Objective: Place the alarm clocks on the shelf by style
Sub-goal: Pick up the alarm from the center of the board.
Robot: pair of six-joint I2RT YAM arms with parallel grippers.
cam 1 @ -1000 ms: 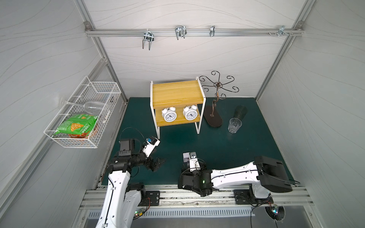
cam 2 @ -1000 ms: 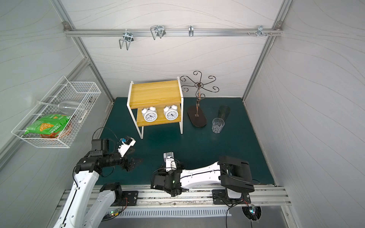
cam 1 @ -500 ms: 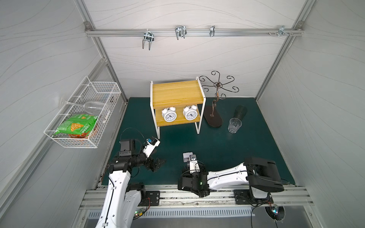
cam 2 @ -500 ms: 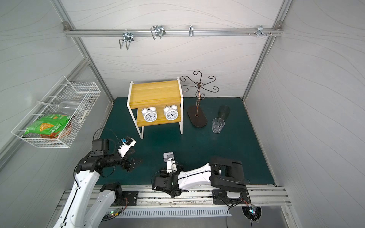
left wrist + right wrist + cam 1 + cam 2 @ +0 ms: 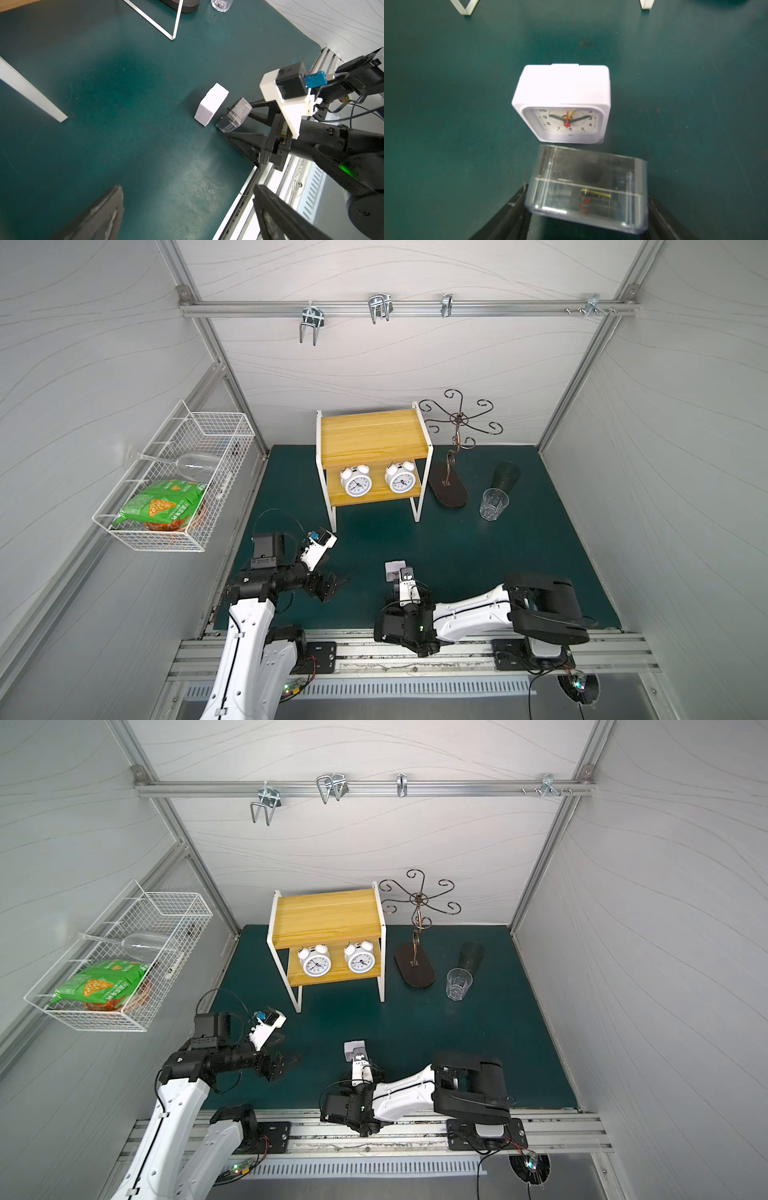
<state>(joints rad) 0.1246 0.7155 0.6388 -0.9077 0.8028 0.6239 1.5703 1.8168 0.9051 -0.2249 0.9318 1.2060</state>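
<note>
Two round white twin-bell alarm clocks (image 5: 355,485) (image 5: 400,481) stand side by side on the lower board of the yellow shelf (image 5: 372,433); its top board is bare. A white square clock (image 5: 562,99) stands on the green mat near the front, also in a top view (image 5: 395,568). Just in front of it is the clear square clock (image 5: 587,187), tilted and blurred, with my right gripper (image 5: 586,193) shut on its two sides. The left wrist view shows this clear clock (image 5: 233,116) between the black fingers. My left gripper (image 5: 336,585) hovers open and empty, left of the square clocks.
A white wire basket (image 5: 174,489) on the left wall holds a green snack bag and a wine glass. Right of the shelf stand a dark curly-hooked stand (image 5: 449,489), a clear drinking glass (image 5: 493,504) and a dark tumbler (image 5: 506,477). A metal rail (image 5: 374,639) borders the mat's front.
My right gripper's jaws have come together onto the clear square clock, and the right arm's elbow has drawn in. The left arm has barely moved.
</note>
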